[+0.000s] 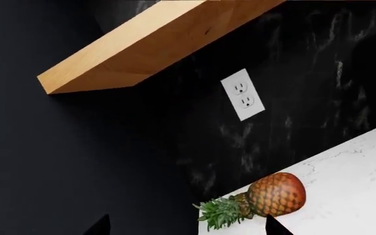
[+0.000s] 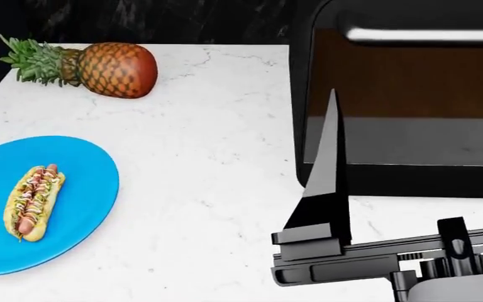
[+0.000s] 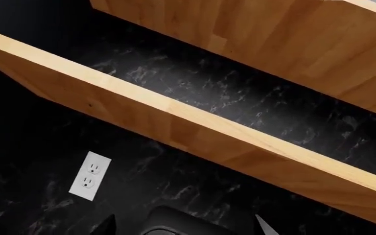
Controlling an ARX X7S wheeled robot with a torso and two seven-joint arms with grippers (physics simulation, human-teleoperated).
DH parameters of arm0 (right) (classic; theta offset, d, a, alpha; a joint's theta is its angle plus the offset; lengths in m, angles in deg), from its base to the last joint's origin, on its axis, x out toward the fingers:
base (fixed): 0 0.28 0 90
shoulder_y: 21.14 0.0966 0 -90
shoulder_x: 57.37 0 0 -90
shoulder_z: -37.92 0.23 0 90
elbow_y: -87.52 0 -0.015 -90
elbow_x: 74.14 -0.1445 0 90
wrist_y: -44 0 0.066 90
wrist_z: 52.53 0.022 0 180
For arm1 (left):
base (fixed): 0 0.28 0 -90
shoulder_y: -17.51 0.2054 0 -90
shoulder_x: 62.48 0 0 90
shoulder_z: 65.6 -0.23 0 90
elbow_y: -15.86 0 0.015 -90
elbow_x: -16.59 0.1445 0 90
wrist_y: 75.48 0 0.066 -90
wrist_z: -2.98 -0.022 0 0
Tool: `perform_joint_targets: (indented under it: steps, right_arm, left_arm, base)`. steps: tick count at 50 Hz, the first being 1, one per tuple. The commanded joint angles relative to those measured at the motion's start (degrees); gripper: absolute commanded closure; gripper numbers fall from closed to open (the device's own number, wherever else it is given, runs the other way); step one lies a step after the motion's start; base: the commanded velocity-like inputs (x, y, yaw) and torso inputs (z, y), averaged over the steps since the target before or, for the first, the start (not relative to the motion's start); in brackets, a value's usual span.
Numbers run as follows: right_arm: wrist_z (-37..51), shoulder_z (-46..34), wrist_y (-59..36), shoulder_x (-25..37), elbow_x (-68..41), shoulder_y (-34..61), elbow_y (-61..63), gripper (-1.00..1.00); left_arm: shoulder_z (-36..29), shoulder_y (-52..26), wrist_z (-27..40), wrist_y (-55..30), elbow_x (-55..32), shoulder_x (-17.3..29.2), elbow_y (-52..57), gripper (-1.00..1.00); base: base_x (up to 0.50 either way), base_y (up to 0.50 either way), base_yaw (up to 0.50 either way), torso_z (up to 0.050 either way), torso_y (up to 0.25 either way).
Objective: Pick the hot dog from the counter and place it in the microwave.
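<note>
Standing by: nothing gripped yet, both arms raised and aimed at the wall rather than at the food.

Counter (image 2: 208,189): white marble slab carrying everything, so all pick and place work happens at one height.

Microwave (image 2: 409,113): black box at the back right, just beyond the right gripper (image 2: 422,110). Dark glass door looks closed, silver handle (image 2: 426,34) across its top edge. My read: the right fingers are parked in front of the door because it has to be opened before anything goes in.

Right gripper fingers (image 2: 326,182) spread wide; one tall black blade rises in the head view, the other barely shows at the frame edge. Nothing between them. Its wrist camera sees only wooden shelves (image 3: 195,122) and a wall outlet (image 3: 88,182), so it is tilted well up.

Pineapple (image 2: 107,68): lying on its side at the back of the counter, far beyond the right fingers; irrelevant clutter. In the left wrist view it sits between the left gripper's (image 1: 186,226) two dark fingertips, which stand apart, empty.

Blue plate (image 2: 65,207): well left of the right fingers.

Hot dog (image 2: 32,201): lying lengthwise on that plate, untouched, no finger near it. Left arm is the natural reach.
</note>
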Motion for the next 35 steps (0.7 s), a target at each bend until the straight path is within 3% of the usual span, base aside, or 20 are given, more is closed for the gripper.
perform_joint_targets:
  steps: [1, 14, 20, 35]
  right_arm:
    - [0.62, -1.69, -0.14, -1.93, 1.2, 0.66, -0.54, -1.0]
    - [1.07, -4.48, 1.74, -0.27, 1.9, 0.08, -0.21, -1.0]
    - [1.38, -6.1, 3.52, 1.71, 1.72, 0.37, -0.05, -1.0]
    - [3.43, -16.04, 7.16, 5.55, -0.11, 8.79, 0.09, -1.0]
  left_arm:
    - [-8.55, -18.36, -3.22, -15.93, -10.54, -1.45, -9.91, -1.0]
    - [-6.73, -9.03, -0.01, -12.51, -16.08, -0.84, -10.79, -1.0]
    - [-7.81, -8.79, 1.96, -12.58, -18.71, -2.97, -9.9, -1.0]
    - [-8.93, -1.12, 1.4, -7.53, -14.2, -6.82, -15.05, -1.0]
  base:
    - [0.0, 0.0, 0.0, 0.0, 0.0]
    - [0.0, 0.0, 0.0, 0.0, 0.0]
    - [0.0, 0.0, 0.0, 0.0, 0.0]
    - [0.0, 0.0, 0.0, 0.0, 0.0]
